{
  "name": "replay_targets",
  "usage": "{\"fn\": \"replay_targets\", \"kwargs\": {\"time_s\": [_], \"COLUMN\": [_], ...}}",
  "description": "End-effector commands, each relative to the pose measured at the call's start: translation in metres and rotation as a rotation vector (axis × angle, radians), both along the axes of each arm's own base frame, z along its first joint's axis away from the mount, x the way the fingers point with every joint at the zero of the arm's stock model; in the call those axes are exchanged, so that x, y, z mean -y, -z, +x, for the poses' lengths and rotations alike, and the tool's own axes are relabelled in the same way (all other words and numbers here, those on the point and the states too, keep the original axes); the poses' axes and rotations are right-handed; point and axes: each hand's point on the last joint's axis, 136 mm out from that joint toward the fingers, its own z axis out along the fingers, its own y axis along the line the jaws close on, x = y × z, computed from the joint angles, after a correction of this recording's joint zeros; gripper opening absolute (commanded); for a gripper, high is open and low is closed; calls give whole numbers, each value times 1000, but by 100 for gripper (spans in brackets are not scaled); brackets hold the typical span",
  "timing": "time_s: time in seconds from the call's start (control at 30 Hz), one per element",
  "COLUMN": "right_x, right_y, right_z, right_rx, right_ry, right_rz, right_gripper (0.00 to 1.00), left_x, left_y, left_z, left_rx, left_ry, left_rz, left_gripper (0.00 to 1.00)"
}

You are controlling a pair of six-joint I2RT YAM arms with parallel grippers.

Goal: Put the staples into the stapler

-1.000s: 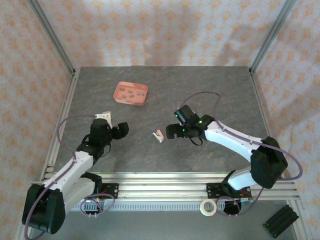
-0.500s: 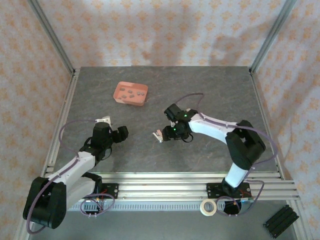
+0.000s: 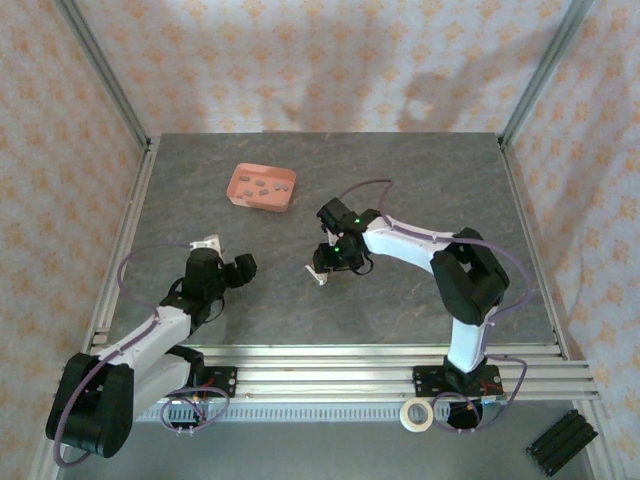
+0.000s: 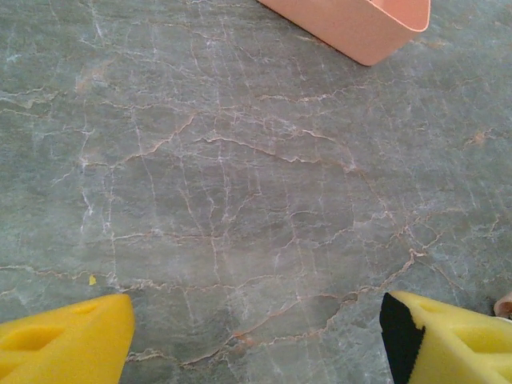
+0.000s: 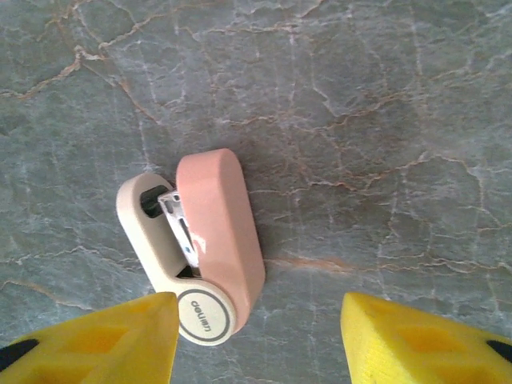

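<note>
The stapler is small and pink and white. It lies on its side on the grey table, its round white hinge end nearest my right wrist camera. My right gripper hangs over it, open. The hinge end sits just inside the left yellow finger, and the right finger stands well clear. The staples are tiny grey bars in the salmon-pink tray at the back left. My left gripper is open over bare table, with the tray's corner ahead of it.
Metal frame posts stand at the table's back corners and rails run along its sides. A roll of tape and a black block lie below the front rail, off the table.
My right arm has swung left and come over the stapler, and its jaws have narrowed. The left arm has hardly moved.
</note>
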Motion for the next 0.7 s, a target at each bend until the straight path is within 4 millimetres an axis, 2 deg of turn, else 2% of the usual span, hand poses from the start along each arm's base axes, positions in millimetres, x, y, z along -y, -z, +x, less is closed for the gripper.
{"fn": "replay_targets", "kwargs": {"time_s": [0.0, 0.2, 0.33, 0.43, 0.6, 0.67], "right_x": [-7, -7, 9, 40, 111, 138], "right_y": [-3, -3, -10, -23, -57, -62], "right_z": [5, 7, 19, 41, 89, 107], "right_rx": [5, 23, 57, 86, 176, 192], "right_ry": [-27, -46, -30, -13, -21, -10], "right_rz": [11, -5, -33, -58, -203, -271], "right_gripper": [59, 62, 63, 65, 69, 69], "left_x": [1, 5, 10, 17, 26, 28], "left_y": [-4, -1, 1, 1, 1, 1], "left_z": [5, 7, 10, 12, 15, 17], "left_rx": [28, 23, 22, 22, 2, 2], "left_ry": [-11, -3, 14, 50, 100, 107], "left_rz": [-17, -34, -56, -73, -78, -84], "left_gripper": [81, 80, 79, 78, 76, 76]}}
